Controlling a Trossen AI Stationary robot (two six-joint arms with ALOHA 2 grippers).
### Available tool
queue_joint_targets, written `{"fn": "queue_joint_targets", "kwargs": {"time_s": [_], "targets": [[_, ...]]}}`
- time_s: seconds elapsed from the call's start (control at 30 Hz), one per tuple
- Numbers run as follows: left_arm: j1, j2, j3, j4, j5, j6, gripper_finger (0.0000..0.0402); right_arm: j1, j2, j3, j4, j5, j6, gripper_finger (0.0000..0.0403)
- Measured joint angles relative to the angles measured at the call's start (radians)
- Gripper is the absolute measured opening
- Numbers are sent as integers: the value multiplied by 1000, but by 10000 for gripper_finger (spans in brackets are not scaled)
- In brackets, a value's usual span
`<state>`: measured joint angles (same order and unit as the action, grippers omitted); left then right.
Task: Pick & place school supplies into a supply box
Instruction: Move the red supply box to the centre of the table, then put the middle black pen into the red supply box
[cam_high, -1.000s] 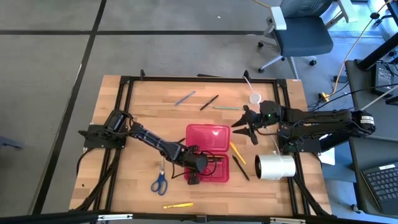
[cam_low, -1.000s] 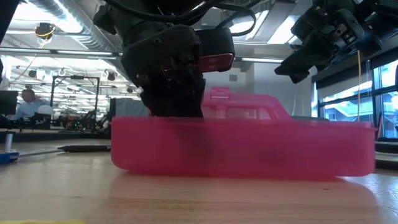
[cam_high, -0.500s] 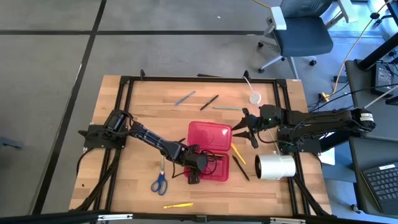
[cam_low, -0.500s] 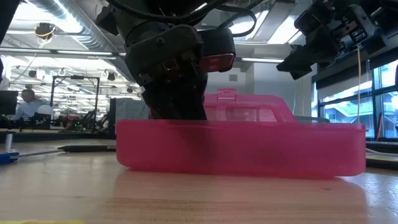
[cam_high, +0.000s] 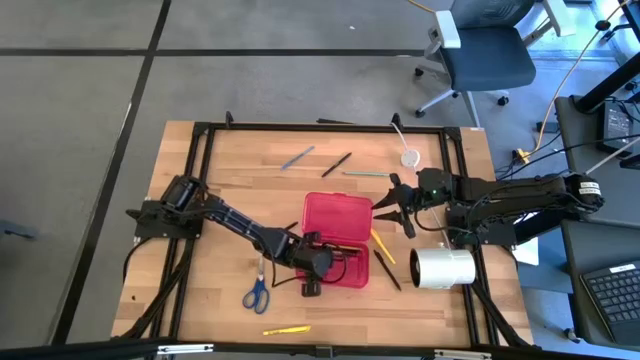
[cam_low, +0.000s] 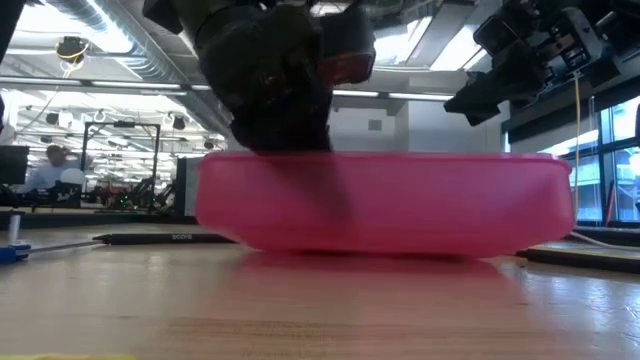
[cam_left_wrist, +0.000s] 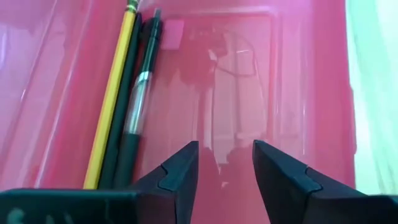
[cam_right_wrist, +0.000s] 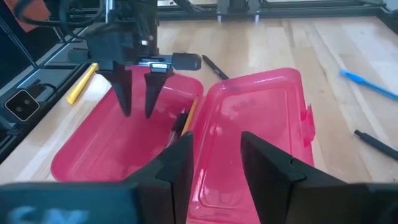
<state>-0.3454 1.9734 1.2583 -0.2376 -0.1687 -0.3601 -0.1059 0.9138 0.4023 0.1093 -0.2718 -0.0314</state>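
Observation:
The red supply box lies open at the table's middle, lid on the far side and tray on the near side. A yellow pencil and a black pen lie along one side of the tray. My left gripper is open, slanting down into the tray beside them, with nothing between its fingers. My right gripper hovers open off the box's far right corner. Blue-handled scissors and a yellow pencil lie near the front edge. My left gripper stands with its open fingers inside the box's tray, coming from above at a slant. Whether the fingertips touch the tray's floor or wall I cannot tell.
A yellow pencil and a black pen lie right of the box, beside a big white roll. A blue pen, a black pen, a greenish pen and a white disc lie at the far side.
My left gripper has gone up a little over the tray. The box has shifted with it: in the low view its near wall now stands higher and hides the lid behind it.

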Motion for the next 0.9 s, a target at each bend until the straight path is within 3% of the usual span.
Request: {"fn": "queue_joint_targets", "kwargs": {"time_s": [0.47,0.9], "targets": [[-13,-116,0,-60,-182,32,143,0,0,0,0,0,0,137],[-12,-176,-1,-129,-284,68,143,0,0,0,-14,1,-4,137]]}}
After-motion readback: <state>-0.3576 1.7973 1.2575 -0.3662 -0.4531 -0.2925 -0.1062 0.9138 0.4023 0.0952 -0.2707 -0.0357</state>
